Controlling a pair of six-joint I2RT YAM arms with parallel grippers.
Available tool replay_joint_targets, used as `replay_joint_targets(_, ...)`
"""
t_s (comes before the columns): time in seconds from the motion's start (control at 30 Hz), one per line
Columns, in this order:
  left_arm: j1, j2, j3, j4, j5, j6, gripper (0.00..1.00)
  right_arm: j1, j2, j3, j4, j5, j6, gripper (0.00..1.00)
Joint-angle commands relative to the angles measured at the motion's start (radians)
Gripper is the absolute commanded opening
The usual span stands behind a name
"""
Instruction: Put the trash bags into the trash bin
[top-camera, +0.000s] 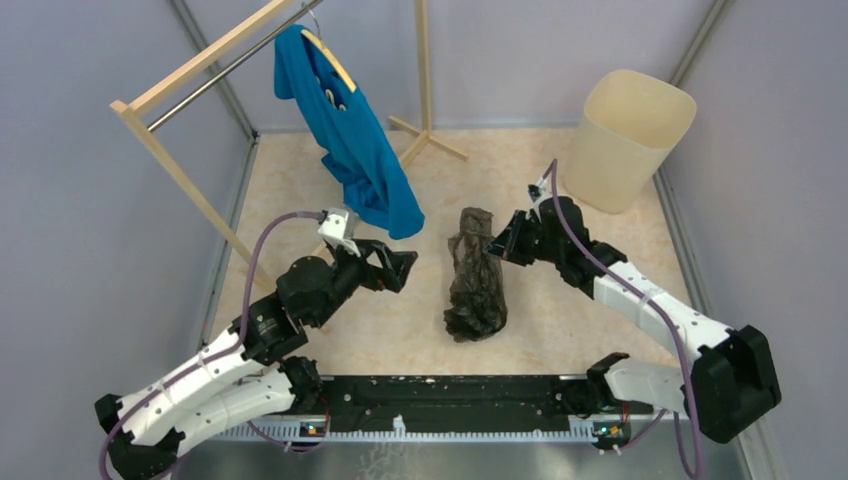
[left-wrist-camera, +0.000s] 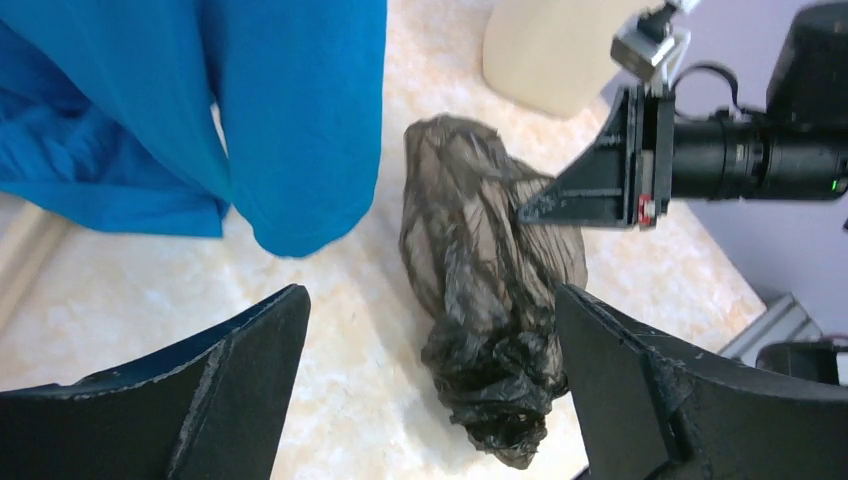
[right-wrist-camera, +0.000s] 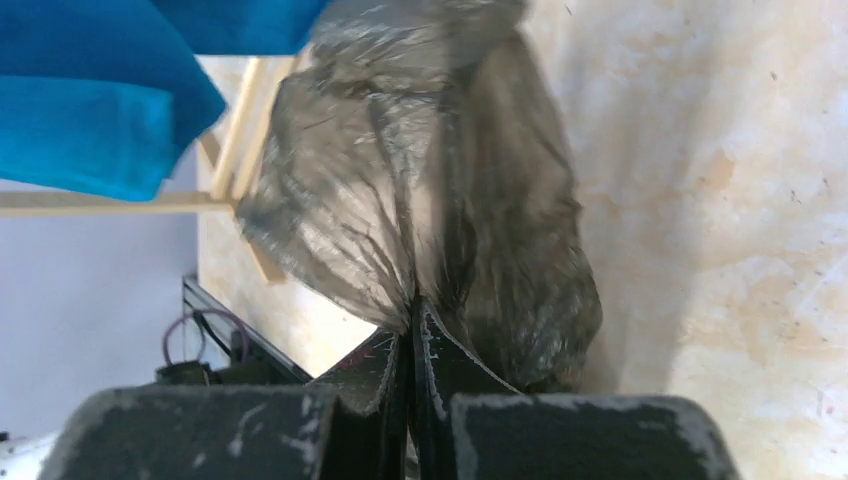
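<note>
1. Right now the right gripper (right-wrist-camera: 413, 310) is clenched on a thin fold of the trash bag (right-wrist-camera: 430, 180); its fingers meet with only film between them.
2. From that hand, the bag spreads ahead of the fingertips and trails off to one side as a long crumpled bundle lying on the table (top-camera: 560, 330). The pinch sits near the bundle's far end.
3. The left gripper (left-wrist-camera: 430, 295) is released, its fingers spread wide and holding nothing. The bag lies ahead of and between its fingers, apart from both.
4. The bin (top-camera: 630, 140) stands behind the right hand, away from the bag, upright with its mouth open.
5. Likely risk: the grip catches so little plastic that the glossy film could slide out, or stretch and tear, once the bundle's weight hangs from it.
6. Because only one end is held, the free end may drag, unfurl and catch the bin's rim, leaving part of the bag draped outside.
7. A sideways brush against the bin's wall could probably tip or shove it, since it tapers toward its base.
8. The blue shirt (top-camera: 350, 140) hangs just beside the left hand, so a reach from there might snag cloth instead of plastic.
</note>
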Motion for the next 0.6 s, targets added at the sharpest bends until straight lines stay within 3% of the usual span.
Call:
replay_joint_targets(0.0,-0.001,0.038,-0.087,-0.026,0.087,-0.143,0.99,-0.057,0.04,-0.012,0.028,-0.12,-0.099,0.0)
replay_joint_targets(0.1,-0.001,0.079,-0.162,0.031,0.15,-0.203,0.98,-0.118,0.06,-0.069,0.034,-0.137,-0.163,0.0)
replay_joint_targets(0.27,0.031,0.21,-0.192,0.169,0.252,-0.238,0.98,-0.133,0.091,-0.089,-0.068,0.092,-0.286,0.0)
replay_joint_targets(0.4,0.081,0.383,-0.17,0.315,0.385,-0.226,0.93,-0.133,0.113,-0.115,-0.033,0.046,-0.337,0.0)
replay_joint_targets(0.57,0.101,0.651,-0.037,0.344,0.426,-0.179,0.86,-0.133,0.104,-0.147,0.039,-0.025,-0.358,0.0)
